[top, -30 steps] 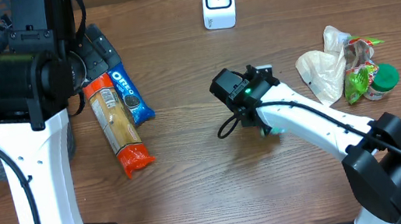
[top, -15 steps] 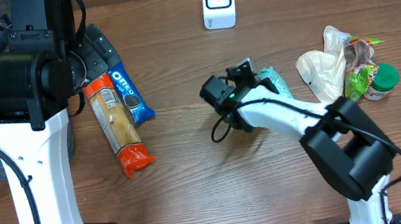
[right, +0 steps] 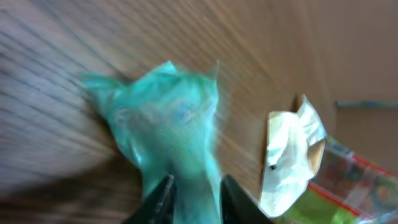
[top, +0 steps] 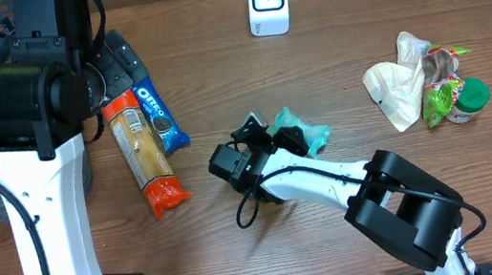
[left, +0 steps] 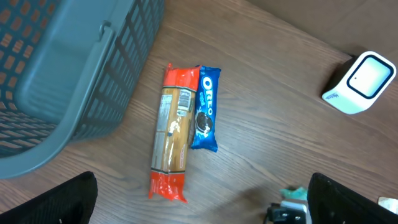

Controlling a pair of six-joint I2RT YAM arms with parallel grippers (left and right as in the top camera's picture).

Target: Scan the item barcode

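Note:
A teal packet lies low over the middle of the table, and my right gripper is letting go of its near end. In the blurred right wrist view the packet narrows between the two dark fingers, and the gripper is opening around that part. The white barcode scanner stands at the back edge, well away from the packet, and it also shows in the left wrist view. My left gripper hangs wide open and empty above the left side of the table.
A blue Oreo pack and an orange-ended cracker pack lie side by side at the left. A grey basket sits at the far left. A white bag and green packages are piled at the right.
My right arm has swung left, bringing the teal packet from beside the right pile to the table's middle. The left arm has not moved.

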